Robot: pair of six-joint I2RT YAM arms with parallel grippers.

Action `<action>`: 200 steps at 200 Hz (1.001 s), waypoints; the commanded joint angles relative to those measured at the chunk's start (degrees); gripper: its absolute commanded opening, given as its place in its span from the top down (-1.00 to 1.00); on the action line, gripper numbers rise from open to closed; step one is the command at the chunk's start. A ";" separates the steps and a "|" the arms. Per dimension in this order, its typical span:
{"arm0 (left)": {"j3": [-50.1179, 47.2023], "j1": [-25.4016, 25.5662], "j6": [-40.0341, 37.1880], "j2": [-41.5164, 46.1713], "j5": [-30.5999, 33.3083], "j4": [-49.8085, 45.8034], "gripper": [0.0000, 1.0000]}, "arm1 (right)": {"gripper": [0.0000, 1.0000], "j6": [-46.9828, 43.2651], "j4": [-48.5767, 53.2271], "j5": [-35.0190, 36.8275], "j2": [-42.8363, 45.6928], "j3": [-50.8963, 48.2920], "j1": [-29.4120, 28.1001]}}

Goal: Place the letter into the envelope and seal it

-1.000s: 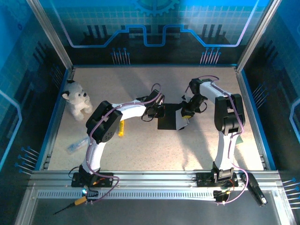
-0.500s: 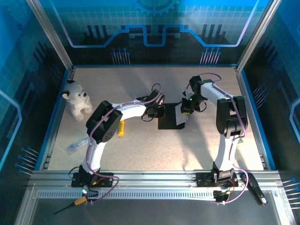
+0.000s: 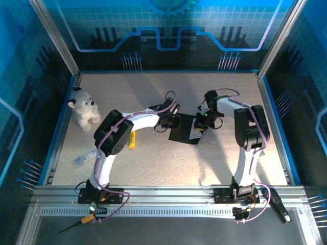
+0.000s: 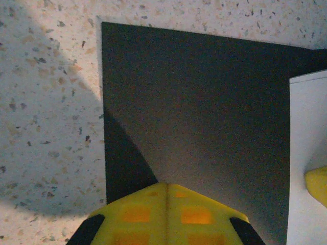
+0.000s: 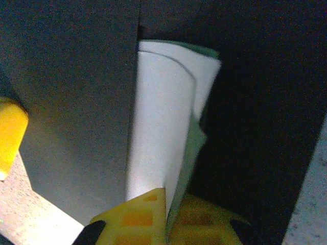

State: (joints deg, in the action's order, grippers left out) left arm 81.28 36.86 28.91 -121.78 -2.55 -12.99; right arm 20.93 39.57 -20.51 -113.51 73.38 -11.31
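The black envelope lies flat mid-table, and it spreads wide in the left wrist view. My left gripper is shut, its yellow tips down on the envelope's left part. My right gripper is shut on the letter, a white folded sheet with a greenish edge, pinched at its near end. The letter slants over the envelope's right side, its far end against the black paper. Whether that end is inside the envelope I cannot tell. The letter's edge also appears at the right of the left wrist view.
A white plush dog sits at the left. A small yellow stick lies beside the left arm, and a clear bluish object lies near the left front. Metal frame posts and blue walls ring the speckled table.
My right gripper has moved left and slightly toward the front with the letter, bringing it further over the envelope. The envelope has turned slightly. The left gripper has stayed put.
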 commanded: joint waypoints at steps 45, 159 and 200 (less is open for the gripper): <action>-3.31 1.48 0.92 -1.96 1.71 -8.79 1.00 | 1.00 2.68 -3.08 3.28 4.70 -1.96 -0.05; -3.58 1.69 2.88 -1.22 0.95 -8.95 1.00 | 1.00 9.29 -12.08 -0.88 5.14 -7.91 -0.82; -4.06 1.98 3.85 -0.60 1.37 -9.44 1.00 | 1.00 12.82 -15.57 -0.64 5.74 -9.78 -0.91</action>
State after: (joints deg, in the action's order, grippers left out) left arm 80.47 37.58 31.44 -121.12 -1.02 -13.19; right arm 30.39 27.33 -20.08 -108.22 64.79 -11.60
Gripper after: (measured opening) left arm 0.053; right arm 0.065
